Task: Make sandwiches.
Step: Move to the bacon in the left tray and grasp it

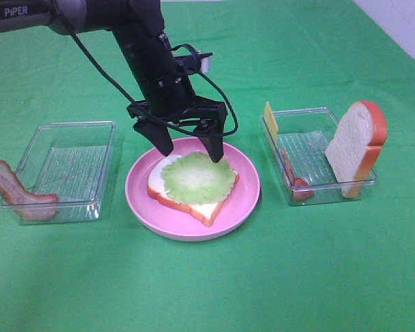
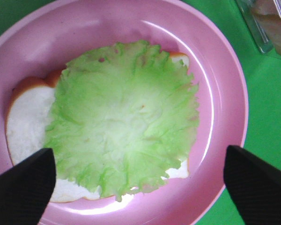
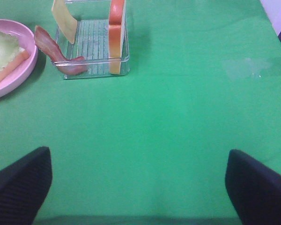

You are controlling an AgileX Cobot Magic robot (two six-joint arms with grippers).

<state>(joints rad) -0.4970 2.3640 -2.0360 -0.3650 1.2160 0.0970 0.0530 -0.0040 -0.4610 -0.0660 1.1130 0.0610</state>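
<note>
Assembly stands partly built on the pink plate, at the middle of the table. The base bread slice lies flat on the plate. The lettuce leaf is spread flat on top and covers most of the slice, with white crumb and orange-brown crust showing at the margins.

Left gripper hangs directly over the leaf with its jaws spread wide and nothing between them. Its fingertips sit close above the leaf; contact cannot be confirmed.

Left tray stands toward the table's left edge. The left bacon strip is draped across its near left corner, one end outside the wall.

Right tray stands toward the table's right edge, just beside the plate. It holds three items:
- The cheese square stands upright at the far corner nearest the plate.
- The right bacon strip leans along the wall nearest the plate.
- The spare bread slice stands on edge at the opposite end.

Right gripper appears only in its wrist view. Its jaws are wide and empty over bare green table, well apart from the right tray.
</note>
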